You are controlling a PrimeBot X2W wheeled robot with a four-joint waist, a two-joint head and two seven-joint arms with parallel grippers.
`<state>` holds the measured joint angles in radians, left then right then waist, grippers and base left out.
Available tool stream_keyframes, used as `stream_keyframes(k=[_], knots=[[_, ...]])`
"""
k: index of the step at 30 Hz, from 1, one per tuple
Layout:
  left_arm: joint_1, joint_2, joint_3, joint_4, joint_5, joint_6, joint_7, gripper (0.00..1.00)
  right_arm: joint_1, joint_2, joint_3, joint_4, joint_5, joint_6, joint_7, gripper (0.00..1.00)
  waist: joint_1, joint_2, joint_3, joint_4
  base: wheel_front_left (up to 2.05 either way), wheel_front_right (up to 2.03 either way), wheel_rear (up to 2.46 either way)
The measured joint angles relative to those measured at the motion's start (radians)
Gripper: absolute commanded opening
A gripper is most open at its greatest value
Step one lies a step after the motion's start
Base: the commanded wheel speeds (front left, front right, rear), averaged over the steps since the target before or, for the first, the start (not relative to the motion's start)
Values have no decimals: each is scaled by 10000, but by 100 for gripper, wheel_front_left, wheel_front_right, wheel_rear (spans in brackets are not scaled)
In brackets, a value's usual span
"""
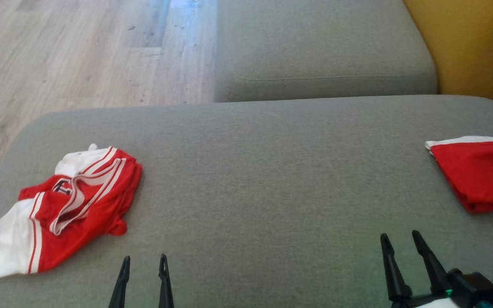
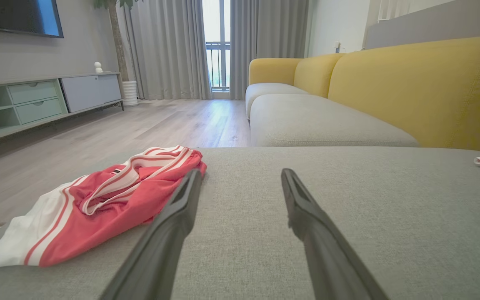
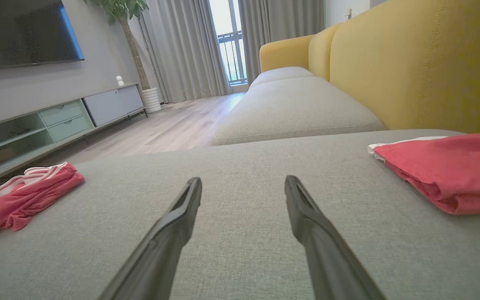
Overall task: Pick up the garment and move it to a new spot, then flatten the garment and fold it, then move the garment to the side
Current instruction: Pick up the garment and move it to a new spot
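A crumpled red and white garment [image 1: 64,205] lies at the left of the grey sofa cushion [image 1: 272,171]; it also shows as a heap [image 2: 98,204] in the left wrist view and as a red heap [image 3: 19,196] in the right wrist view. My left gripper [image 1: 144,262] hovers open just right of and nearer than it, holding nothing; its fingers [image 2: 181,200] point past the cloth's right edge. My right gripper [image 1: 400,237] stands open and empty over the cushion's near right.
A folded red and white garment [image 1: 482,173] lies at the cushion's right edge, seen too as a folded pile [image 3: 444,166]. A second grey cushion [image 1: 323,47] and the yellow backrest [image 1: 477,47] lie beyond. Wooden floor [image 1: 71,51] borders the left.
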<state>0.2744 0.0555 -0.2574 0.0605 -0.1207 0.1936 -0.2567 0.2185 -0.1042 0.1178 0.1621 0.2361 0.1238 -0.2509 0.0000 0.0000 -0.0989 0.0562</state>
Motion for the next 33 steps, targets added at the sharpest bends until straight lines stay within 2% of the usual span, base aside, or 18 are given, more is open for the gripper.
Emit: stream_keyframes(k=[8, 23, 27, 33], knots=[[-29, 0, 54, 13, 167, -15, 0, 100, -16, 130, 123, 19, 2, 0, 0, 100, 0, 0, 77, 879, 0, 0, 0], [-14, 21, 794, 4, 347, -180, 0, 100, -24, 291, 297, 140, 2, 0, 2, 100, 0, 0, 336, 3737, 0, 0, 0], [-8, 21, 949, -27, 428, -188, 0, 100, -28, 291, 297, 192, 4, 0, 2, 100, 0, 0, 434, 4002, 0, 0, 0], [-27, 19, 1003, -178, 426, -228, 0, 100, -31, 236, 366, 203, 2, 0, 2, 100, 0, 0, 691, 3885, 0, 0, 0]])
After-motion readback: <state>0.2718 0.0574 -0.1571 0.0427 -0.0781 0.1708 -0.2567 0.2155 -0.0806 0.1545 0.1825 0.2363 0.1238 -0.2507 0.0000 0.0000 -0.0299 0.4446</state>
